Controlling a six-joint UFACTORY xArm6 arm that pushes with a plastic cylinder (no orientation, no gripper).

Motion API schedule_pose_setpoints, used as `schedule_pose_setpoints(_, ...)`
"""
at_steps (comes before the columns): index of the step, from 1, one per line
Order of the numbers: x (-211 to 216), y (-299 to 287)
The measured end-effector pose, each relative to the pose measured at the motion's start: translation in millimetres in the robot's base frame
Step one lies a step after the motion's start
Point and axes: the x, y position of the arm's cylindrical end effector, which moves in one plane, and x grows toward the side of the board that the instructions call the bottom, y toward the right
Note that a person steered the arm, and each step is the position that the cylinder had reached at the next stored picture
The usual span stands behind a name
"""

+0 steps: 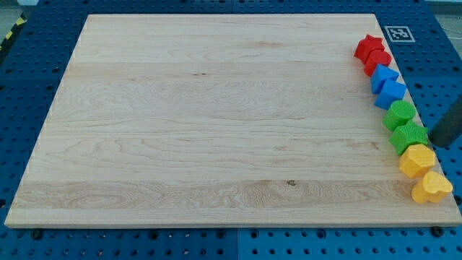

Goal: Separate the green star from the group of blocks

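Note:
Several blocks stand in a line down the board's right edge. From the top: a red star (369,46), a second red block (378,62), two blue blocks (384,76) (393,93), a rounded green block (399,113), the green star (409,136), a yellow block (417,159) and a yellow heart (432,187). The green star touches the green block above it and the yellow block below it. My dark rod comes in from the view's right, and my tip (438,144) is just right of the green star, at the board's edge.
The wooden board (216,123) lies on a blue perforated table. A black-and-white marker tag (397,33) sits beyond the board's top right corner.

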Motion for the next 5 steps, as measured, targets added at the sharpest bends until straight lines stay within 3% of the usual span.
schedule_pose_setpoints(5, 0.1, -137.6)
